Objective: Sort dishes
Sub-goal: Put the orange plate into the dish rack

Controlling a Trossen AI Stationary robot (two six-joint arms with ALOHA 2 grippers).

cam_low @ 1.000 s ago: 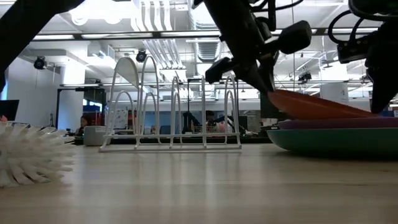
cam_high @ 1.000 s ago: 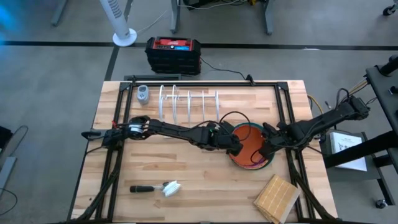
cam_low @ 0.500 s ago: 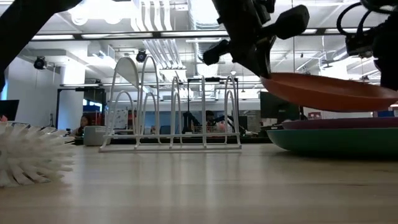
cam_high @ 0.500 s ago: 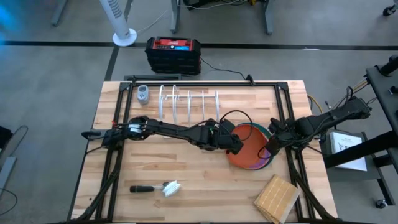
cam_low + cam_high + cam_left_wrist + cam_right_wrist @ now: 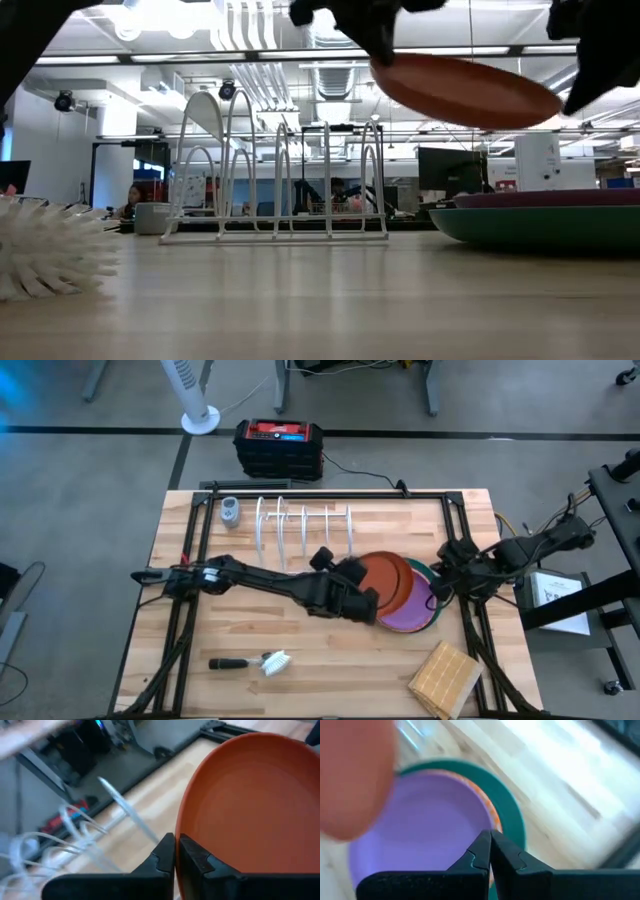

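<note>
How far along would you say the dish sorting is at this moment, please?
Early. Nothing looks done: the white wire rack holds no plates. In hand: the left gripper is shut on the orange plate, held above the stack in the low view. Left: the purple plate and the teal plate under it remain stacked; another edge shows between them. The right gripper is shut and empty above the stack's rim.

The round flat orange plate (image 5: 382,582) is a plain rust-orange with no pattern. The round purple plate (image 5: 412,610) is a flat lilac, lying on a larger round teal-green plate (image 5: 433,575) whose rim shows dark green. The pale wooden slatted worktop (image 5: 330,670) is light blond with fine stripes. The wire rack (image 5: 303,525) is white. The square wooden block (image 5: 443,678) is tan with ruled lines. Both arms are black.
</note>
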